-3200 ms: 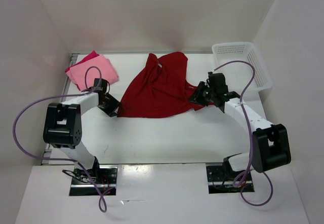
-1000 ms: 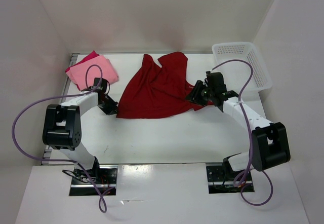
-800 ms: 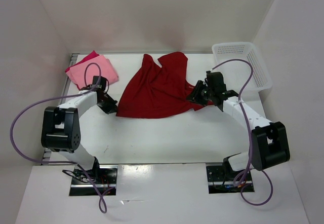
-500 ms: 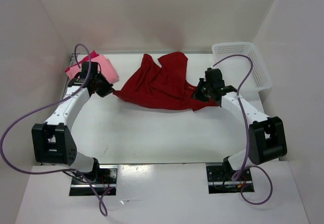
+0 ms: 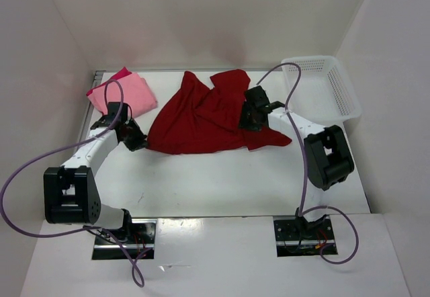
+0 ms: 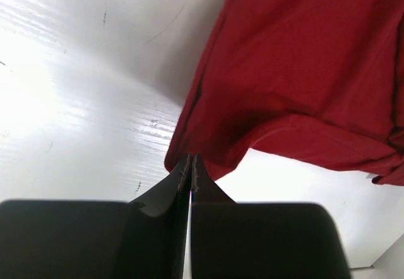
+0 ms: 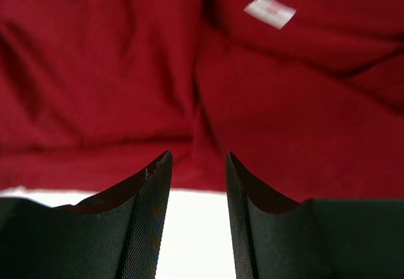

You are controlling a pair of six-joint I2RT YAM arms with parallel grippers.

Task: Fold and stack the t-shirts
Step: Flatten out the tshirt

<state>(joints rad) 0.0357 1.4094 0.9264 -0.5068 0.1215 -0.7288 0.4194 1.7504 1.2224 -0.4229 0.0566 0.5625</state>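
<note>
My left gripper (image 6: 190,165) is clenched, its two fingers pressed flat together. The lower left corner of the dark red t-shirt (image 5: 201,119) is caught right at their tips, as far as my wrist view shows. In the top view this gripper sits at the left of the white table (image 5: 222,183), just at the shirt's left edge.

My right gripper (image 7: 197,156) is released, its fingers standing apart with a clear gap and nothing pinched between them. It hangs over the right half of the same shirt, and rumpled red cloth fills most of its wrist view. A small white label (image 7: 270,10) shows at the upper right of that view.

The dark red t-shirt lies spread and creased across the middle of the table. The light salmon pink t-shirt (image 5: 134,92) lies folded at the upper left. A crimson-pink t-shirt (image 5: 117,75) peeks out along its far edge. A white lattice basket (image 5: 319,60) stands at the upper right.
</note>
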